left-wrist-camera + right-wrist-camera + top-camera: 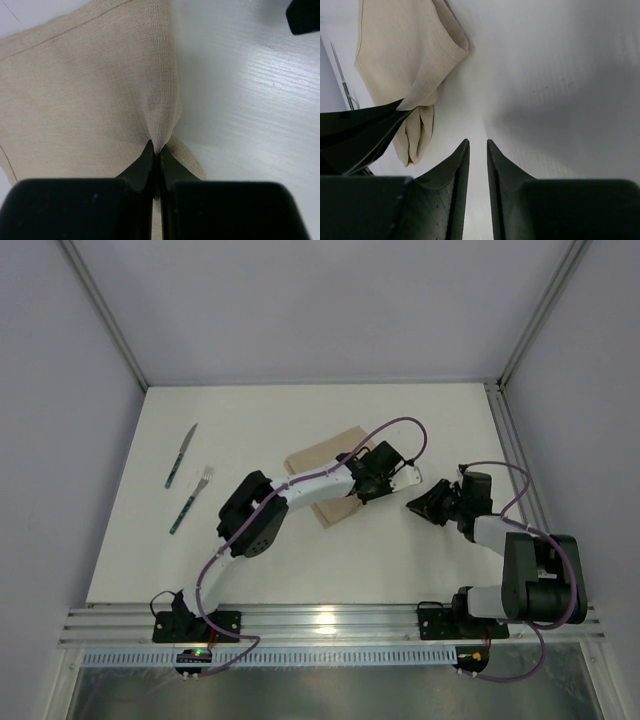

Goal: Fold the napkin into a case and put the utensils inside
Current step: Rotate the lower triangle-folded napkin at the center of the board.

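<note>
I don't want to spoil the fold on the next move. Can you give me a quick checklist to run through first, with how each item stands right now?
1. Left pincer closed on the napkin: ok, the fabric puckers between its tips at the napkin's edge.
2. Right pincer off the napkin: ok, it hangs over bare table with a narrow gap between its tips and nothing in it.
3. Knife and fork away from the napkin: ok, both lie far to the left.
4. Number of layers pinched: cannot tell.
5. The two pincers apart from each other: ok, the top view shows table between them.
</note>
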You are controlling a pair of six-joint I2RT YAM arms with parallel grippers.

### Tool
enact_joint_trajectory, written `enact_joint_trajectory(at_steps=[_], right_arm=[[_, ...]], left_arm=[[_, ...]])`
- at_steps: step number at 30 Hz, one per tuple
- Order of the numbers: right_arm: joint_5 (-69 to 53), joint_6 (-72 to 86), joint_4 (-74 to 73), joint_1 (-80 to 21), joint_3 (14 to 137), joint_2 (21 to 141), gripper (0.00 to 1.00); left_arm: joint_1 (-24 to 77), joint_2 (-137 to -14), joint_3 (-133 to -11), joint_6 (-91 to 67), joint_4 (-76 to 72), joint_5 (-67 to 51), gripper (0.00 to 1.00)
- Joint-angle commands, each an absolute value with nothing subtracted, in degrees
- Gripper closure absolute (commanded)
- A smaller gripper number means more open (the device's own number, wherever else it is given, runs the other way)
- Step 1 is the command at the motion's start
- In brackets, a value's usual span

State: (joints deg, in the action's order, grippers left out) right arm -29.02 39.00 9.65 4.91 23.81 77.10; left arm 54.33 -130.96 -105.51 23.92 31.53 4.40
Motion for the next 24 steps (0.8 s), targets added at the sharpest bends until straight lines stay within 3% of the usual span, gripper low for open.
enact_joint_trajectory(at_steps=[1, 8, 17, 24], right_arm=[[-28.8, 43.6, 17.0, 2.5, 22.2, 75.9, 0.77], [-24.1, 51.2, 26.9, -7.6, 22.7, 81.8, 0.85], [-22.9, 61.1, 41.6, -10.0, 25.3, 95.4, 0.89], [-14.2, 60.3, 38.3, -9.8, 24.7, 93.4, 0.86]], left_arm=[[53.4, -124.7, -105.8, 21.8, 31.5, 3.3, 1.00], [52.1, -122.9, -106.1, 19.1, 33.0, 1.1, 1.00], [51.3, -122.1, -105.6, 18.0, 33.6, -1.7, 1.00], [50.9, -121.1, -102.7, 17.8, 32.3, -2.0, 1.00]])
